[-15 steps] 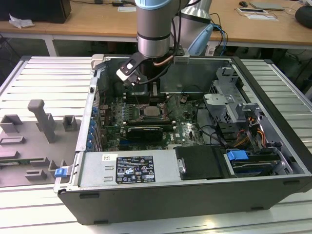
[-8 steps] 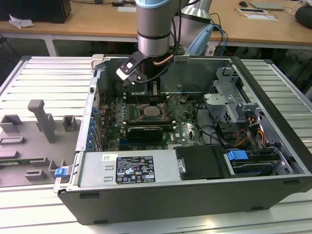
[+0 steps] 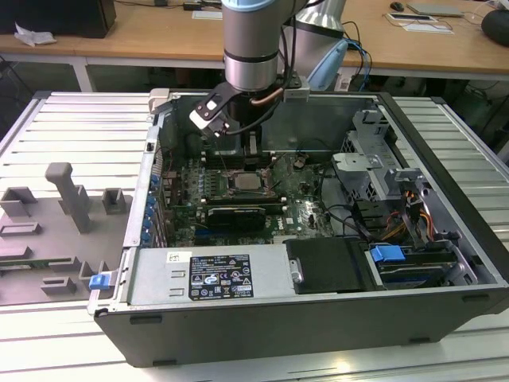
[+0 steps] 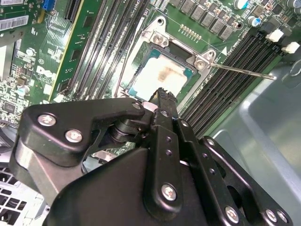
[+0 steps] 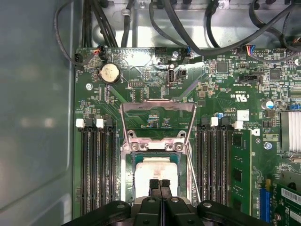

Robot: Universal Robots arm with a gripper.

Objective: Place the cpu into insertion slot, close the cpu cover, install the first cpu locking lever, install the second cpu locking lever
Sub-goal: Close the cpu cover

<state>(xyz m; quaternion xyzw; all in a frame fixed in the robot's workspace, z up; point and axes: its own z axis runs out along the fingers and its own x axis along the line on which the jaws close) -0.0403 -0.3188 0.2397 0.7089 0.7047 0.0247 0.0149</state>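
Closure is what we see at the gripper [image 5: 160, 182]: its two black fingers meet tip to tip with no gap, and we see nothing held between them. In both wrist views the tips hang just above the cpu [image 5: 150, 168], over one edge of its pale top. We cannot tell whether they touch it.

The cpu lies flat inside the insertion slot [image 5: 127, 179], with its silver-grey top uncovered and a brownish smudge near the middle. The cpu cover [image 5: 157, 102] stands raised off the slot and is not yet closed. Green board shows through its window. A thin locking lever [image 4: 242, 70] runs out from one corner of the slot across the memory slots [image 5: 96, 165], unlatched. These long black slots flank the socket on both sides. A coin cell [image 5: 109, 73] sits on the board beyond the raised cover.

Reading the exterior view as a clock face centred on the socket, we see the arm [image 3: 250, 40] come down from twelve o'clock into the open computer case [image 3: 238, 338]. The labelled power supply [image 3: 159, 278] lies at six o'clock and a metal drive cage [image 3: 374, 171] at three. Outside the case, at nine o'clock, a grey fixture [image 3: 71, 199] rests on the ribbed table [image 3: 79, 127].
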